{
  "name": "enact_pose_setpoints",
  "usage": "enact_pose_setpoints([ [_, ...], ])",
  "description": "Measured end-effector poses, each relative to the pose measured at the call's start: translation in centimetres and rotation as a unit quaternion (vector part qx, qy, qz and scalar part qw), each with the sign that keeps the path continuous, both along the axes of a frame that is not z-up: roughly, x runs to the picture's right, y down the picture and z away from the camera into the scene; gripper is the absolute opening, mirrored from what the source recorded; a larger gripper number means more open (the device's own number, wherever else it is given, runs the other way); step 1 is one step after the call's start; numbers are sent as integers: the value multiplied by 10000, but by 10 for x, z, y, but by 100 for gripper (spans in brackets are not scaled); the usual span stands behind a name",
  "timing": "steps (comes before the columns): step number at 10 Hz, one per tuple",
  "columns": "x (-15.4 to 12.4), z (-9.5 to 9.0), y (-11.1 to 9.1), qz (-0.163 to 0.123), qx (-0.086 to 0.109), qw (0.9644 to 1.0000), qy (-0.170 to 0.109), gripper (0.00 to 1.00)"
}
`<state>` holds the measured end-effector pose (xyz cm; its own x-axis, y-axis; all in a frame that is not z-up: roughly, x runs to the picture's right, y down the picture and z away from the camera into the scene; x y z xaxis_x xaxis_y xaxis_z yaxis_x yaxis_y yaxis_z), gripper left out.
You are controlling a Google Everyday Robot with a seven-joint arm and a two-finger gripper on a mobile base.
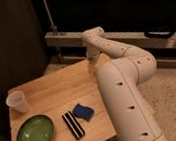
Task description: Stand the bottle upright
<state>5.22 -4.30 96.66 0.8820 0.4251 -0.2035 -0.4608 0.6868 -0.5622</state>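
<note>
Approach is in hand: the gripper [91, 60] is held open at the tabletop [49, 91] far edge. The bottle is not seen; next, it must be grasped and righted.

A: The table [54, 88] is showing pale, matt wood; the plate [35, 134] is gleaming glossy green.
B: The arm [127, 86] is looking like smooth white plastic, its gripper [92, 64] hanging at the table's far edge; the cup [17, 102], translucent plastic.

light: dim, warm on table [49, 91] | dark behind | pincer [92, 65]: shadowed at table's far edge
</note>
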Motion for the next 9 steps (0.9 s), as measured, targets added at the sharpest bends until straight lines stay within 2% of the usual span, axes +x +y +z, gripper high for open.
enact_pose_setpoints([
  [4, 6, -3, 4, 112, 18, 9999, -71, 65],
  [6, 7, -7, 3, 248, 110, 9995, -173, 65],
  [9, 3, -11, 3, 272, 155, 9991, -277, 65],
])
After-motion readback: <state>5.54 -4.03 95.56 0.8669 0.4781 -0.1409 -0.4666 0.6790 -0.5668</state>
